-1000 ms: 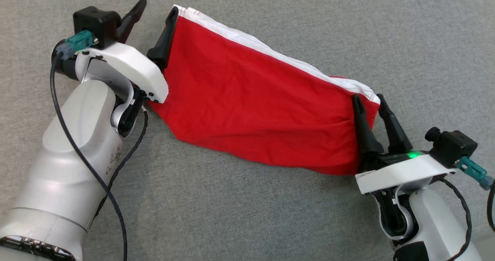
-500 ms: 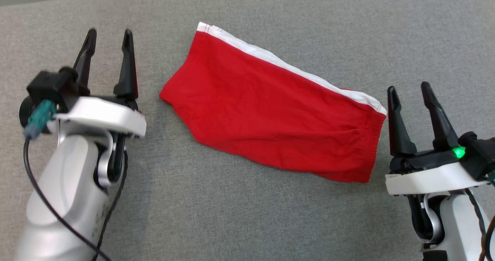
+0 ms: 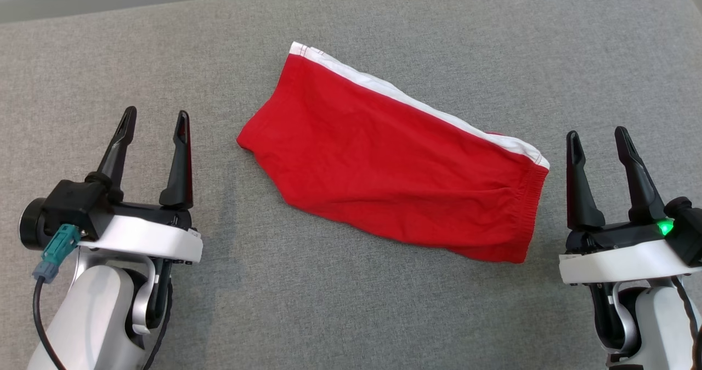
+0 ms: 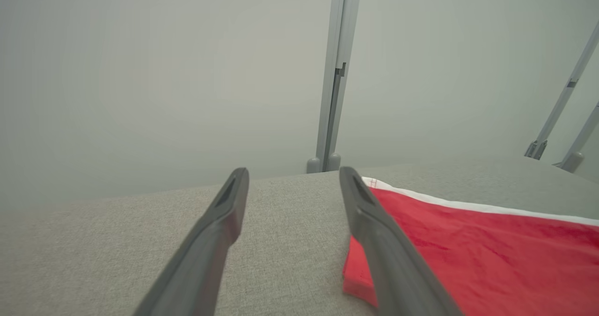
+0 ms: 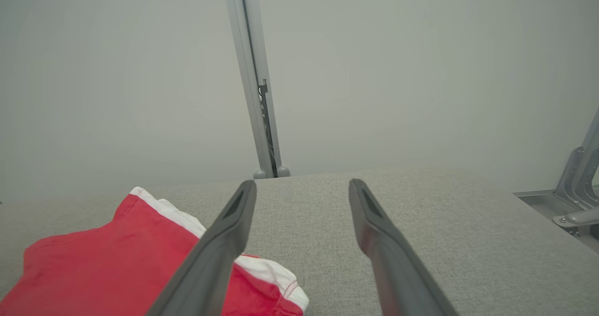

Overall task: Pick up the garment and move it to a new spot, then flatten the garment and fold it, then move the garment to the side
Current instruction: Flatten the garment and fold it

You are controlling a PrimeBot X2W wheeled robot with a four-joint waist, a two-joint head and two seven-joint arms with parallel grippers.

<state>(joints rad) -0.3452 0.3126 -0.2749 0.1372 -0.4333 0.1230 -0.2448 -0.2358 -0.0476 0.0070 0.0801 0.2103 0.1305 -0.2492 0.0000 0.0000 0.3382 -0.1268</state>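
The garment is a red piece with a white band along its far edge, folded flat and lying aslant on the grey cloth surface. My left gripper stands open to its left, apart from it, fingers empty. My right gripper stands open just right of the garment's right end, also empty. In the left wrist view the garment lies to the right of the fingers. The right wrist view has the garment at the lower left, partly behind one finger.
The grey surface's far edge runs along the top of the head view. Beyond it stand a pale wall and a metal post; metal brackets sit off the surface's right side.
Both grippers have let go of the garment's ends and drawn back toward me. The garment now lies free on the surface. The head camera has also shifted.
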